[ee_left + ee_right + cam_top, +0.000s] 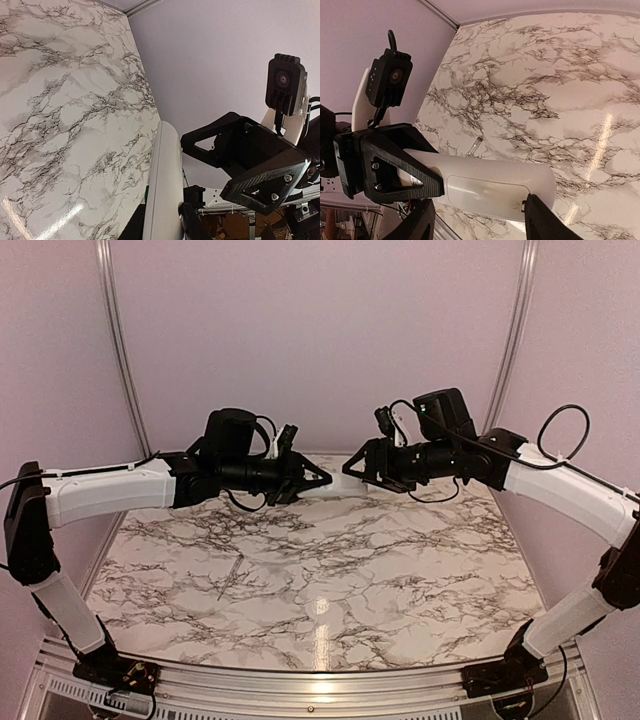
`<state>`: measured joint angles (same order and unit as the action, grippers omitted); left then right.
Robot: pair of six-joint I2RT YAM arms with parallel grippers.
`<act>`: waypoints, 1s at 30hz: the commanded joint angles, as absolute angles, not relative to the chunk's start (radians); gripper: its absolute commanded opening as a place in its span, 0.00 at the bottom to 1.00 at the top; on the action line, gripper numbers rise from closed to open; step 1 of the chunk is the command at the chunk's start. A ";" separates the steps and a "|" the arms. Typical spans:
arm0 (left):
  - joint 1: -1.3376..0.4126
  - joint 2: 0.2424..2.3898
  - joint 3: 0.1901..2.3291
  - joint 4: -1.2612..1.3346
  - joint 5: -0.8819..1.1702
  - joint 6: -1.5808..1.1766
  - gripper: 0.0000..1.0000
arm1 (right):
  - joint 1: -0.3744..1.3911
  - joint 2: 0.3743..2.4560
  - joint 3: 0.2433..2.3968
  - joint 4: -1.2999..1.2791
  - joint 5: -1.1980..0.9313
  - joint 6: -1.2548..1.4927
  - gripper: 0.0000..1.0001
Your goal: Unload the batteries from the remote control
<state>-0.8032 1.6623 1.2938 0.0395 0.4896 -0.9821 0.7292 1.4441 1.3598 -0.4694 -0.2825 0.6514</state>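
The remote control (pixel 490 182), a slim white bar, is held in the air between both grippers at the back centre of the table (pixel 337 484). My left gripper (pixel 161 215) is shut on one end of it; its black finger (pixel 395 167) shows in the right wrist view. The remote's plain back face with the closed battery cover (pixel 485 192) faces the right wrist camera. My right gripper (pixel 477 205) is open wide around the free end, with one fingertip (pixel 530 205) touching the cover's edge. The batteries are hidden.
A long thin grey stick (pixel 476 145) lies on the marble table below the remote, also seen in the top view (pixel 233 573). Purple walls close the back and sides. The right gripper's body (pixel 250 160) fills the left wrist view's right side.
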 commanded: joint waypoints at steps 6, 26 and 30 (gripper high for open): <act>-0.811 1.660 1.314 0.160 0.545 -0.973 0.00 | 0.738 1.415 1.414 -0.493 -0.301 0.648 0.48; -0.811 1.663 1.312 0.206 0.595 -0.925 0.00 | 0.726 1.363 1.446 -0.453 -0.391 0.697 0.45; -0.811 1.661 1.312 0.211 0.591 -0.926 0.00 | 0.719 1.363 1.453 -0.455 -0.398 0.697 0.46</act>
<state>-0.7986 1.6623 1.2938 0.1551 0.5644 -0.9493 0.7082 1.3792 1.3937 -0.5175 -0.3000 0.6800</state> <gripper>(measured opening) 0.220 0.455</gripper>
